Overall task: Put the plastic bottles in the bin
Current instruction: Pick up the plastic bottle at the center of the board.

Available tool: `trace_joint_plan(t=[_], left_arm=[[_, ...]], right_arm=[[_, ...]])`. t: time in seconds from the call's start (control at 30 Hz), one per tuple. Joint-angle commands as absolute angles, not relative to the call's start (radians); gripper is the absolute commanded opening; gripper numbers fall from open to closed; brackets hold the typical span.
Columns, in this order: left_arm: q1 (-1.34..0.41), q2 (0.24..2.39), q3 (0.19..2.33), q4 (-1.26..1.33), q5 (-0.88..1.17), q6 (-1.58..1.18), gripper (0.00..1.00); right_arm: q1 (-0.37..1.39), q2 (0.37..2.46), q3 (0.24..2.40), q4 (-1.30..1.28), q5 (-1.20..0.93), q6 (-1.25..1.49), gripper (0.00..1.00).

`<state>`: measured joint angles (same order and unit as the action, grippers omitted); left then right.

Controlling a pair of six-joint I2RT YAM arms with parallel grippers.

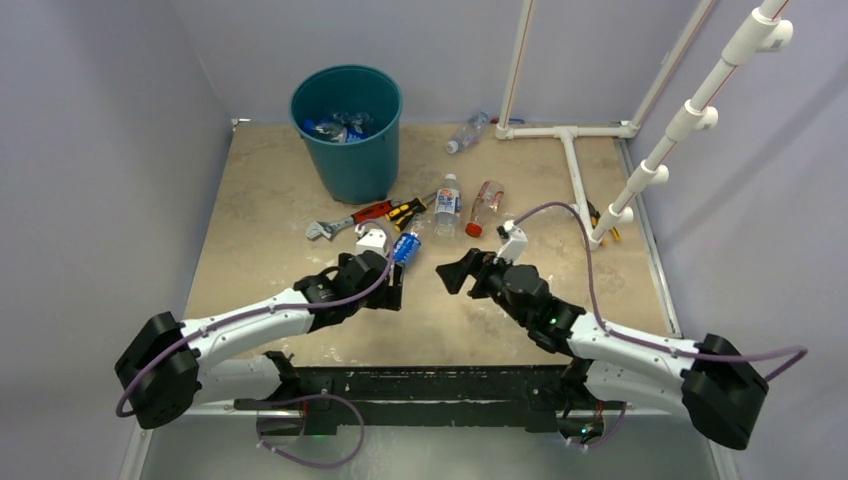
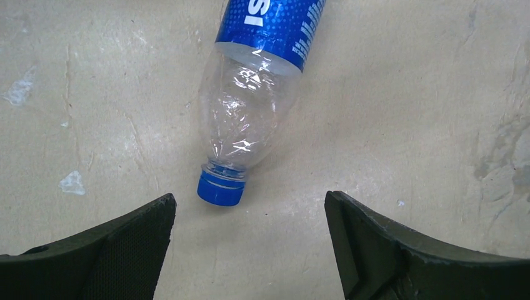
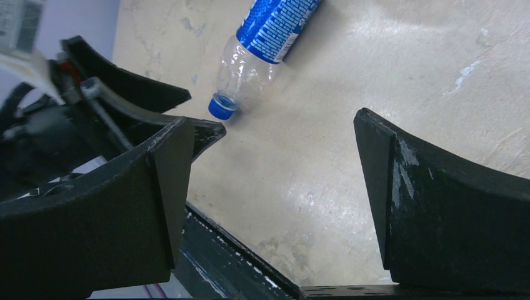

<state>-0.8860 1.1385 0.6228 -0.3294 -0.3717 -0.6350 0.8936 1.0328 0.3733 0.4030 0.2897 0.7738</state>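
Note:
A clear plastic bottle with a blue label (image 1: 405, 247) lies on the table, its blue cap (image 2: 220, 189) pointing at my left gripper (image 2: 250, 200). That gripper is open and empty, with its tips just short of the cap. In the top view the left gripper (image 1: 395, 278) sits right below the bottle. My right gripper (image 1: 452, 272) is open and empty, a little to the right of it. The right wrist view shows the same bottle (image 3: 262, 44) beyond my right gripper (image 3: 272, 125). The teal bin (image 1: 345, 150) stands at the back left with several bottles inside.
A white-capped bottle (image 1: 447, 205), a red-capped bottle (image 1: 484, 208) and a far bottle (image 1: 467, 132) lie on the table. A red-handled wrench (image 1: 345, 222) and a yellow-black screwdriver (image 1: 405, 210) lie by the bin. A white pipe frame (image 1: 575, 165) stands at the right.

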Motion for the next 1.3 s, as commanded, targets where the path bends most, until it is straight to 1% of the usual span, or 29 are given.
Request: trace_joint_plan(t=[0.0, 0.13, 0.43, 0.53, 0.67, 0.8, 1.13, 1.27], left_arm=[[-0.883, 1.170, 0.594, -0.236, -0.388, -0.682, 0.87], [-0.867, 1.225, 0.578, -0.194, -0.381, -0.684, 0.82], [-0.827, 1.332, 0.584, -0.119, -0.365, -0.673, 0.75], [-0.815, 1.358, 0.591, -0.101, -0.352, -0.667, 0.70], [-0.816, 1.359, 0.583, -0.079, -0.331, -0.683, 0.57], [-0.815, 1.331, 0.565, -0.068, -0.302, -0.685, 0.48], [-0.834, 1.227, 0.540, -0.126, -0.244, -0.691, 0.20], [-0.850, 1.137, 0.561, -0.168, -0.198, -0.680, 0.01]], right_arm=[[0.890, 0.921, 0.343, 0.331, 0.323, 0.746, 0.95], [0.890, 0.861, 0.336, 0.307, 0.311, 0.735, 0.95], [0.890, 0.808, 0.331, 0.290, 0.287, 0.721, 0.94], [0.890, 0.786, 0.338, 0.266, 0.285, 0.719, 0.94], [0.890, 0.736, 0.334, 0.238, 0.278, 0.716, 0.94], [0.890, 0.704, 0.321, 0.208, 0.270, 0.725, 0.94], [0.890, 0.698, 0.336, 0.215, 0.265, 0.710, 0.94], [0.890, 0.690, 0.345, 0.218, 0.221, 0.705, 0.94]])
